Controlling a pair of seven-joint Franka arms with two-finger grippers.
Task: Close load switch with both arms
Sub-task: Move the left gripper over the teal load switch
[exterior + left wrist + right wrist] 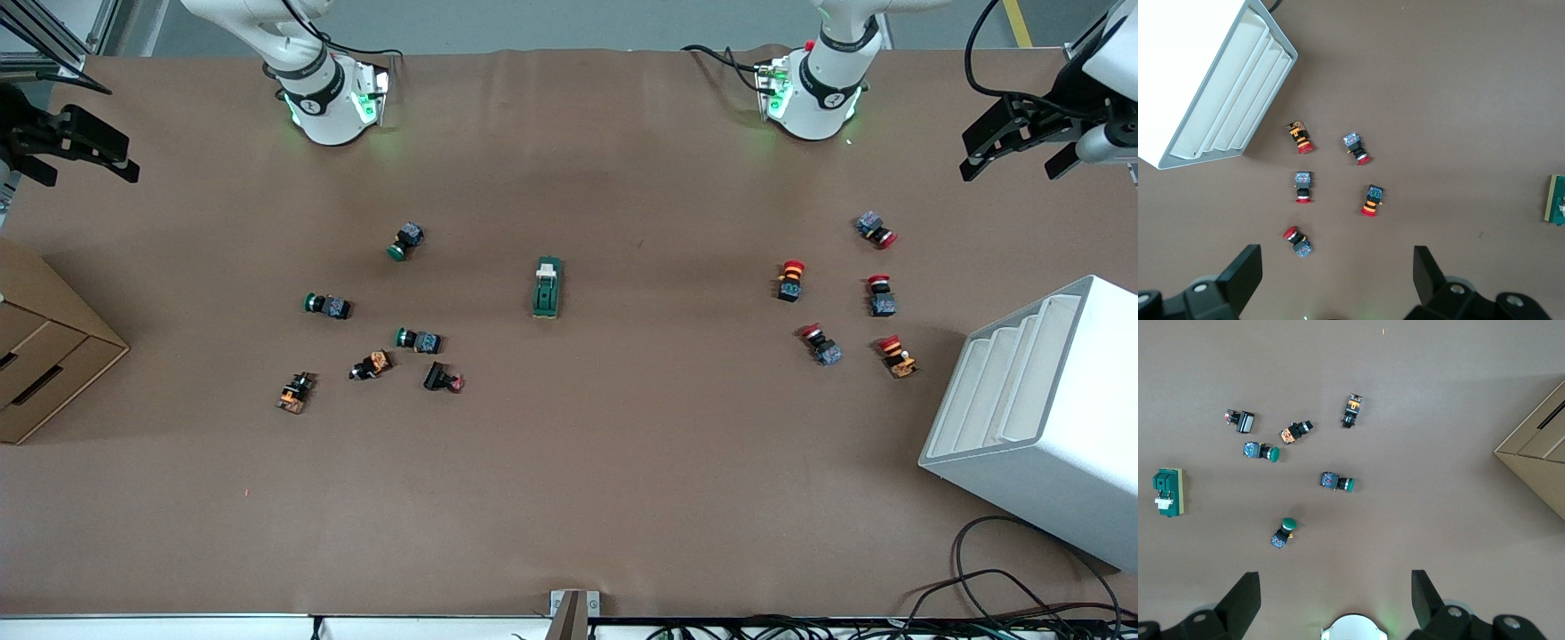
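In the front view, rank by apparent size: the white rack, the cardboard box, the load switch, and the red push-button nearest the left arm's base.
1. white rack
2. cardboard box, partly cut off
3. load switch
4. red push-button

Brown-covered table [569, 498], evenly lit

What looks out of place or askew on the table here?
Nothing is damaged or spilled. The push-buttons lie tipped on their sides at mixed angles in two loose clusters; the load switch sits alone between them, untouched.
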